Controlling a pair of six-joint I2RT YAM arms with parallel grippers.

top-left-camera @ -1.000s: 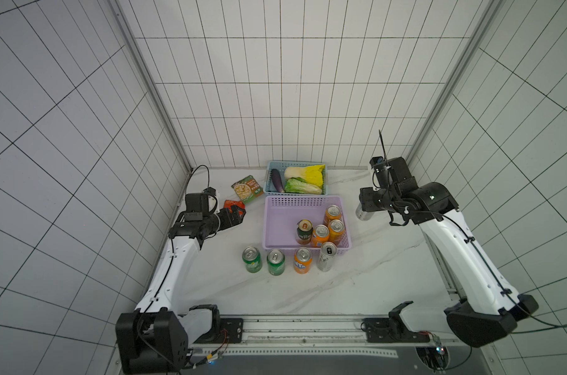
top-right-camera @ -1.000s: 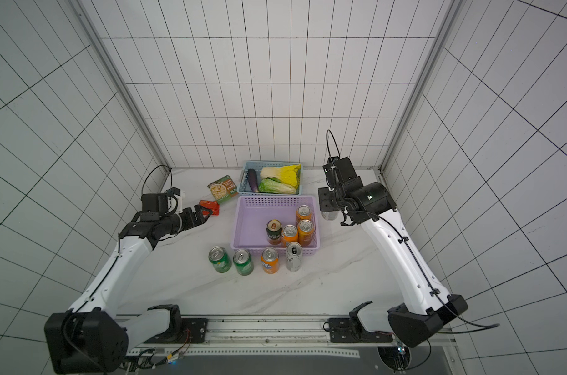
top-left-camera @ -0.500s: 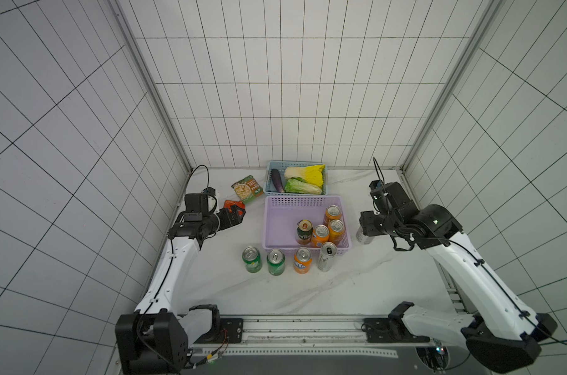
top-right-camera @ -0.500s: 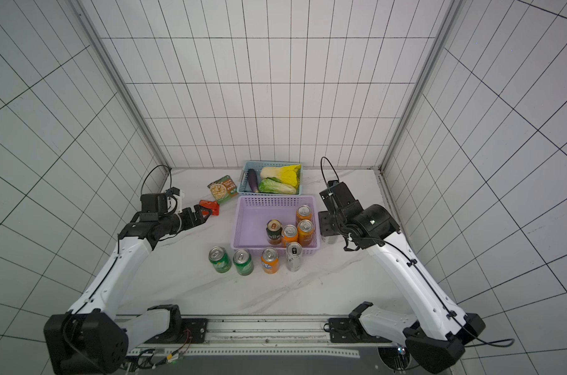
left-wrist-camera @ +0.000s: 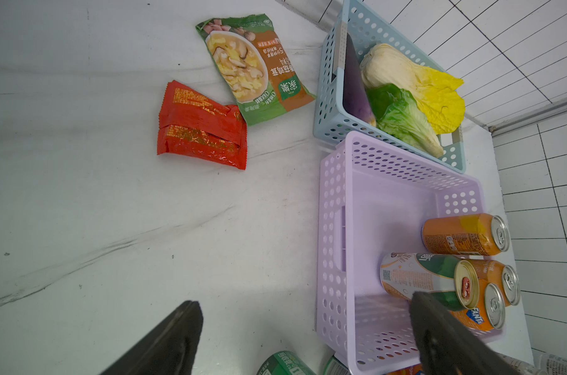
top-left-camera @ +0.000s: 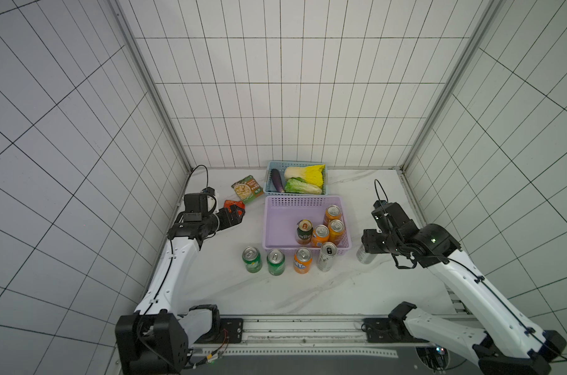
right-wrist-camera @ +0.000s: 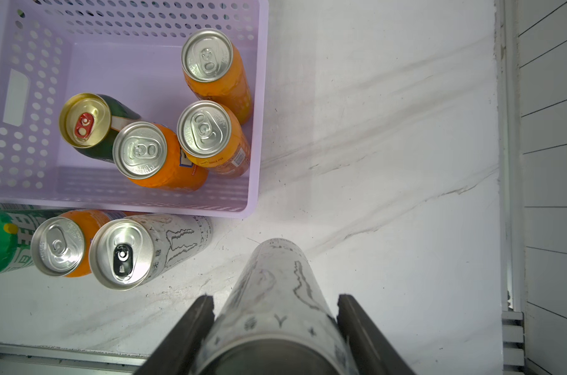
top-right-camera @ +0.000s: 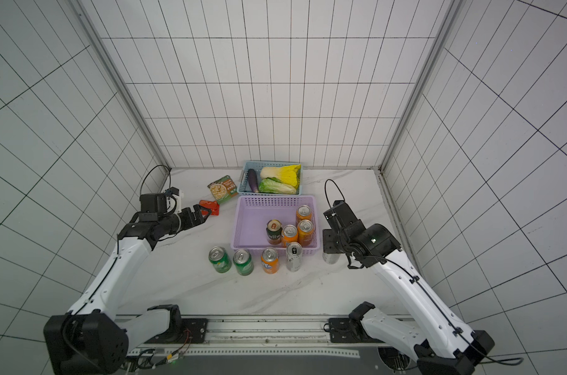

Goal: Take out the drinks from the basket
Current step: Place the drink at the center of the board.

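My right fingers [right-wrist-camera: 184, 334] clamp the slim silver-white metal can [right-wrist-camera: 275, 276] upright, just right of the lilac perforated plastic basket [right-wrist-camera: 259, 97], still off the table; left fingers [left-wrist-camera: 165, 344] gape empty.

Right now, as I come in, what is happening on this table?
The robot is lowering a drink can beside the lilac basket. The right tool is closed on a slim silver can, upright beside the basket; it is still off the table. The left tool is open and empty. Four cans stand in a row in front of the basket: two green cans, one orange can, one tall silver can. Four are inside: three orange cans, one dark green can.
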